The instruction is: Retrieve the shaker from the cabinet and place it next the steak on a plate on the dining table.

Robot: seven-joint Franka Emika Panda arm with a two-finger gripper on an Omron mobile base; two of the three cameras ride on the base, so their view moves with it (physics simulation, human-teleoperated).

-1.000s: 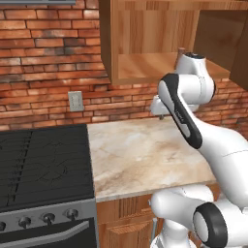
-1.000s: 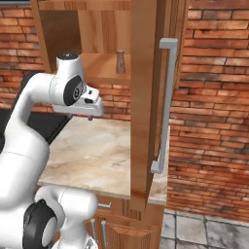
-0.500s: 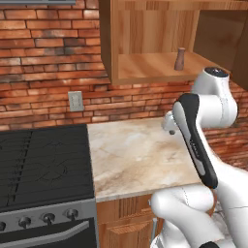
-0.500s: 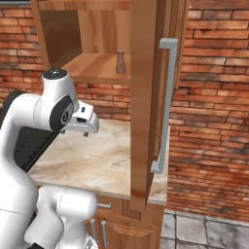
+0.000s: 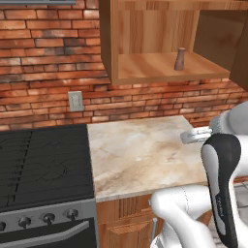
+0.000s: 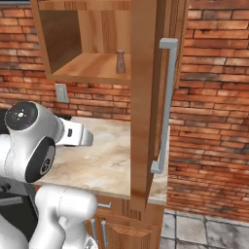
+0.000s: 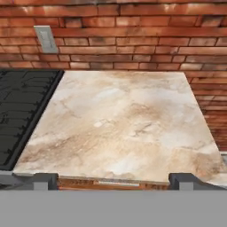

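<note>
Shaker (image 5: 180, 58) reddish-brown, cabinet (image 5: 145, 72) light wood-grain. Counter (image 7: 124, 124) beige marbled, stove (image 5: 41, 162) black. Wall (image 5: 48, 48) red brick.

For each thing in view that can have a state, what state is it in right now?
Light-brown wooden wall cabinet: door open, shelf exposed.
Small reddish-brown cylindrical shaker: upright on the cabinet shelf, not gripped.
Two-finger gripper: open, empty, over the marbled counter.
Black stove: no flame visible.

The white arm is folded low, elbow raised, its claw (image 7: 113, 179) held level with both fingertips (image 7: 41, 179) spread wide apart.
</note>
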